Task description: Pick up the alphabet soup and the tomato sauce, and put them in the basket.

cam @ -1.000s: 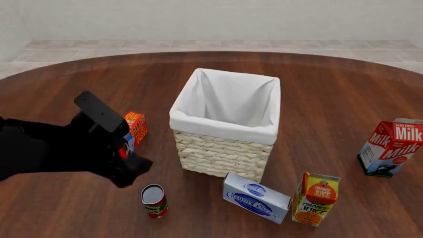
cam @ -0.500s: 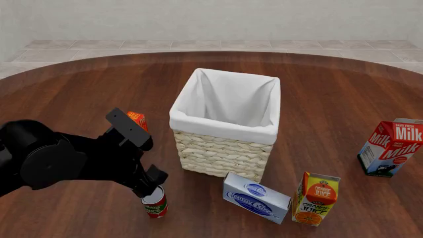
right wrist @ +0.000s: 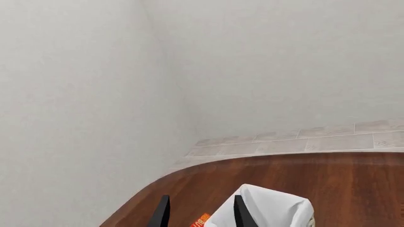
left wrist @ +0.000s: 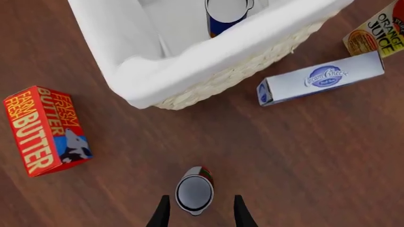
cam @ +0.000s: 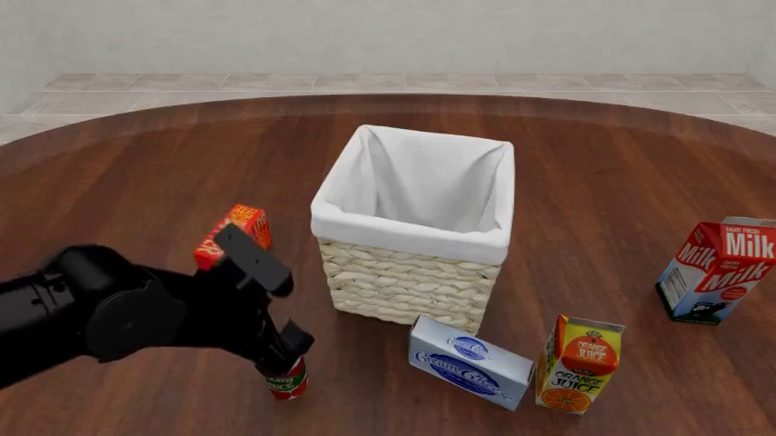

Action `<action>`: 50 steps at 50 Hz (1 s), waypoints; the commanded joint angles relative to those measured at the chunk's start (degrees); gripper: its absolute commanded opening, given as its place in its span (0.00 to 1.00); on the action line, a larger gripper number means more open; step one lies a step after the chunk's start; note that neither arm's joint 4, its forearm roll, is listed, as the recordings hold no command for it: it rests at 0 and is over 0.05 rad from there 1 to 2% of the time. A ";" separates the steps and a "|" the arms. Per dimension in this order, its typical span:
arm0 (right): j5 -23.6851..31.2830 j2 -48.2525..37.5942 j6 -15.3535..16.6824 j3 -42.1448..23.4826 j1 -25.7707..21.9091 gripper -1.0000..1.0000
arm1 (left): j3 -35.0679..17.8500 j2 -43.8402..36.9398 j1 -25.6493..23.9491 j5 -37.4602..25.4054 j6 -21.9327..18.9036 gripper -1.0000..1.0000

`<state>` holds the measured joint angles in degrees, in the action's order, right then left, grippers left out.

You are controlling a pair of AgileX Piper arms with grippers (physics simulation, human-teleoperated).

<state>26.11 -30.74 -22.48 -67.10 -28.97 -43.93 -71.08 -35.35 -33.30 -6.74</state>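
The tomato sauce (left wrist: 194, 191), a small red can with a silver top, stands upright on the wood table in front of the basket (cam: 406, 232). My left gripper (left wrist: 200, 198) is open just above the can, one finger on each side and not touching it. In the front view the left arm covers the top of the tomato sauce (cam: 287, 380). A can with a silver top and a blue side, the alphabet soup (left wrist: 226, 12), lies inside the basket (left wrist: 189, 61). My right gripper (right wrist: 202, 197) is open, empty and held high, outside the front view.
A red butter box (cam: 231, 232) stands left of the basket. A cream cheese box (cam: 471, 361) and an orange juice carton (cam: 579, 363) sit at the front right. A milk carton (cam: 718, 271) is at the far right.
My left arm has swung down and to the right, bringing its open gripper over the tomato sauce. The can has not moved.
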 commanded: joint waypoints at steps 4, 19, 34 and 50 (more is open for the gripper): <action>0.17 0.12 0.00 -0.02 0.07 1.00 | 2.40 -1.37 -0.09 2.47 0.79 1.00; -0.12 -0.33 0.13 -0.10 -0.17 1.00 | 4.75 -2.49 1.73 5.10 -0.13 1.00; -0.42 -0.49 0.19 0.37 -0.38 1.00 | 5.97 -2.86 3.71 6.40 -1.20 1.00; -0.43 -0.48 0.25 0.47 -0.38 1.00 | 7.06 -4.02 3.47 8.58 -0.46 1.00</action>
<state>25.69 -31.23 -22.25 -66.71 -29.35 -37.62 -74.44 -31.94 -26.03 -7.48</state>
